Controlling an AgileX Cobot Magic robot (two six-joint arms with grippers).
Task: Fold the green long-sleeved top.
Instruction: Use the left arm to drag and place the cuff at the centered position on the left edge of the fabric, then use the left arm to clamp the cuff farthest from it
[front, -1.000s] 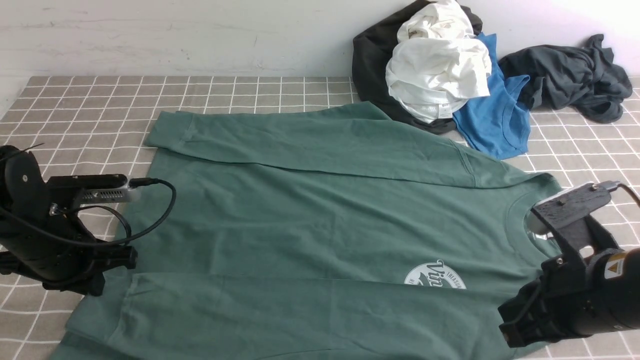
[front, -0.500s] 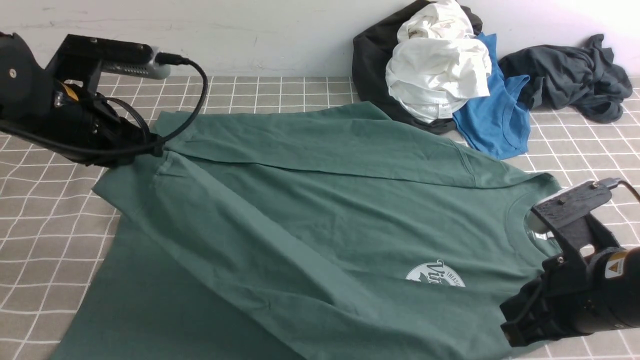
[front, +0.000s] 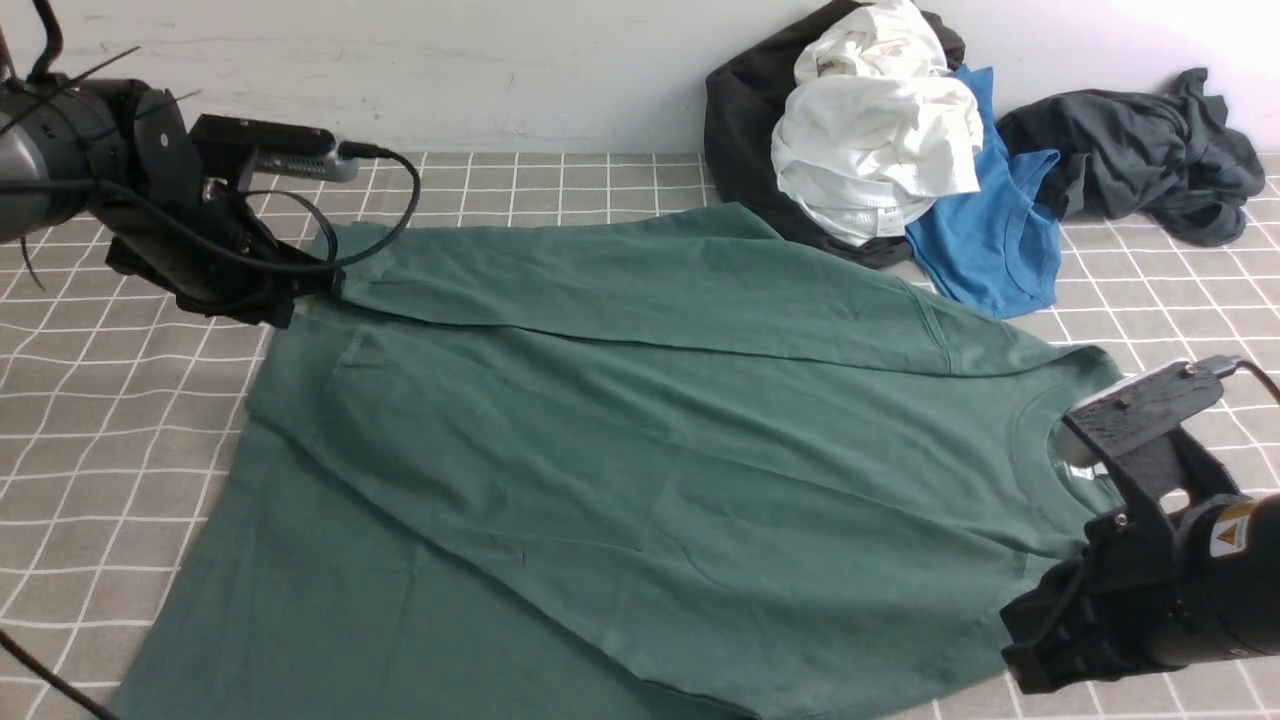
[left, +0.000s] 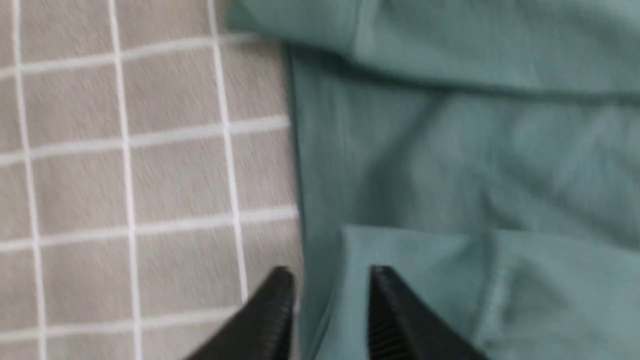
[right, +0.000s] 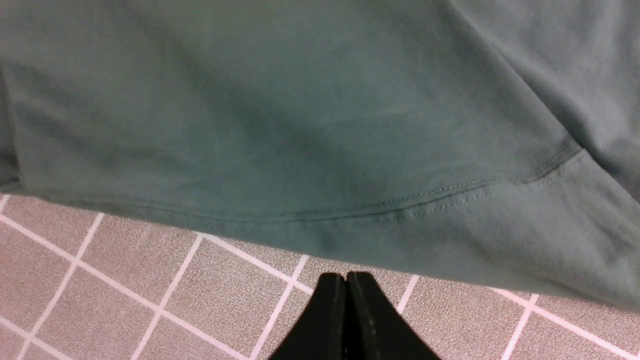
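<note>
Hovering over the checked cloth (right: 100, 300) just beside the near edge of the green long-sleeved top (front: 640, 430), the right gripper (right: 346, 282) was pinched together, empty; a yellow warning sticker (front: 1231, 529) on its arm was too small to read. The top lay spread flat, one sleeve (front: 500, 470) folded slantwise across its front. At its far left corner the left gripper (left: 331, 280) stood partly parted, clasping nothing. Beyond were piled a black garment (front: 740, 130), a white garment (front: 880, 140) with an illegible tag (front: 886, 224), a blue shirt (front: 990, 245) and a dark grey garment (front: 1140, 160).
</note>
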